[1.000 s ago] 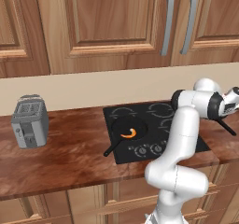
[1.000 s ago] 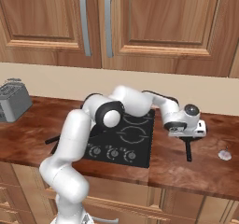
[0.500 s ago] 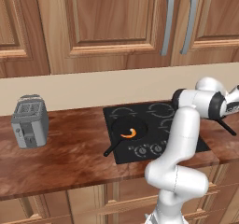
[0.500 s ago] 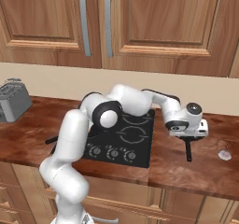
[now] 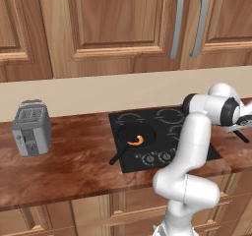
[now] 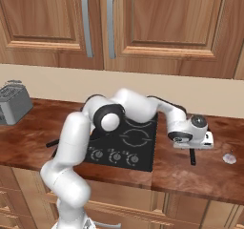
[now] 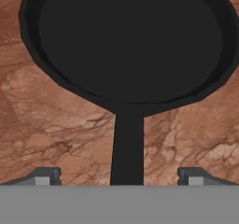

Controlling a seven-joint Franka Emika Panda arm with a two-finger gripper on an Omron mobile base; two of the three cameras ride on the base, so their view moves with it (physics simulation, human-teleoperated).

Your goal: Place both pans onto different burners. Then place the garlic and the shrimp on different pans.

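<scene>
One black pan (image 5: 134, 137) sits on the cooktop's front left burner (image 5: 129, 132) with the orange shrimp (image 5: 136, 141) inside it. The second pan (image 7: 130, 41) lies on the brown counter right of the cooktop, and its handle (image 6: 192, 156) points toward the counter's front edge. My gripper (image 7: 119, 176) is open just above that handle (image 7: 128, 148), with one fingertip (image 7: 44, 175) on each side and no contact visible. In the right base view my gripper (image 6: 193, 144) hides most of this pan. The pale garlic (image 6: 229, 158) rests on the counter farther right.
The black glass cooktop (image 6: 143, 149) has knobs (image 6: 114, 157) along its front. A silver toaster (image 5: 31, 128) stands at the counter's far left. Wooden cabinets hang above, and the wall runs behind the counter.
My hand has shifted slightly right and lower over the second pan's handle. The jaws have stayed wide. The pan with the shrimp has not moved.
</scene>
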